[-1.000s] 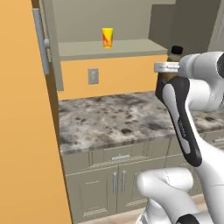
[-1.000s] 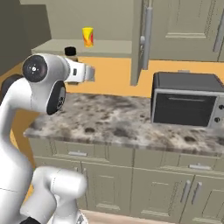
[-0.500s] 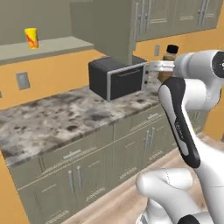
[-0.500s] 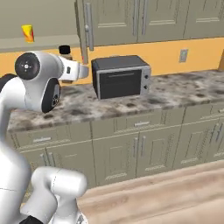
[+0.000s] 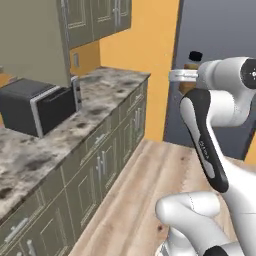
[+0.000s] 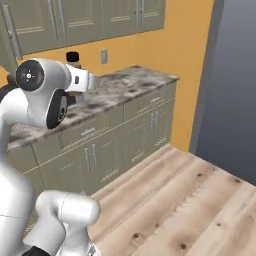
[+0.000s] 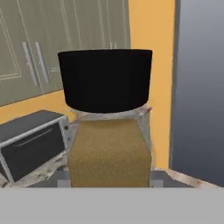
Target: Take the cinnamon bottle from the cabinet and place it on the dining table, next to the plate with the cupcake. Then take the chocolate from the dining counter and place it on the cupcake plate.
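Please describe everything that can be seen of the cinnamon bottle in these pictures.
The cinnamon bottle has a wide black cap over a clear neck and a body full of brown powder. It stands upright in the gripper, which grips its upper part, carried in the air in front of the arm. Behind it are the counter and the microwave. No label can be seen.

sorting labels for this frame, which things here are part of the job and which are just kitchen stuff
Part of the job:
- cinnamon bottle, black cap, brown contents, upright in the gripper

Just there:
- black microwave on the counter
- marbled countertop
- base cabinets
- wall cabinets
- wall outlet
- wood floor
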Robot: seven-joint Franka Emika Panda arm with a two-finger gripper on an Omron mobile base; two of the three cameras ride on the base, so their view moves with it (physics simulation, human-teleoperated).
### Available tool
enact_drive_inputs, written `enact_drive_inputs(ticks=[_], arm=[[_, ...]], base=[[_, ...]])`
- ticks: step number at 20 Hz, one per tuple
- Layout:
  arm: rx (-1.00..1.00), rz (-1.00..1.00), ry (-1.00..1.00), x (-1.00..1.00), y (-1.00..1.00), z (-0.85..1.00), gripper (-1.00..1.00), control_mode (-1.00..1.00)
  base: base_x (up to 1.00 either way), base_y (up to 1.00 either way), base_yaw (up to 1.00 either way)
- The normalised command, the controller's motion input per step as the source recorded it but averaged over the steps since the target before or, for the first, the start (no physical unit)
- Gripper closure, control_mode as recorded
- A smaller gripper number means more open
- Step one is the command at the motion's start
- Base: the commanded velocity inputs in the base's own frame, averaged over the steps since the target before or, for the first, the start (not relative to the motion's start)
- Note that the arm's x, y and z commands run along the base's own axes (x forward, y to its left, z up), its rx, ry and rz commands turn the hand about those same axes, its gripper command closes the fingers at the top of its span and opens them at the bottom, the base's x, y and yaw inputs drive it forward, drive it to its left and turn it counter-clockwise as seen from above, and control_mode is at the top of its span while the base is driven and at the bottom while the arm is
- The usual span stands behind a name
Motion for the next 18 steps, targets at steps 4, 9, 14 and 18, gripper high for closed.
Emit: enact_drive_inputs(ticks=[4,9,14,18], arm=[[0.0,0.0,0.0,0.0,0.0,0.0,1.0,1.0],[0.0,0.0,0.0,0.0,0.0,0.0,1.0,1.0],[0.0,0.0,0.0,0.0,0.0,0.0,1.0,1.0],[0.0,0.0,0.0,0.0,0.0,0.0,1.0,1.0]], base=[[-0.01,0.0,-0.89],[0.0,0.0,-0.92],[0.0,-0.1,-0.89],[0.0,-0.02,-0.9]])
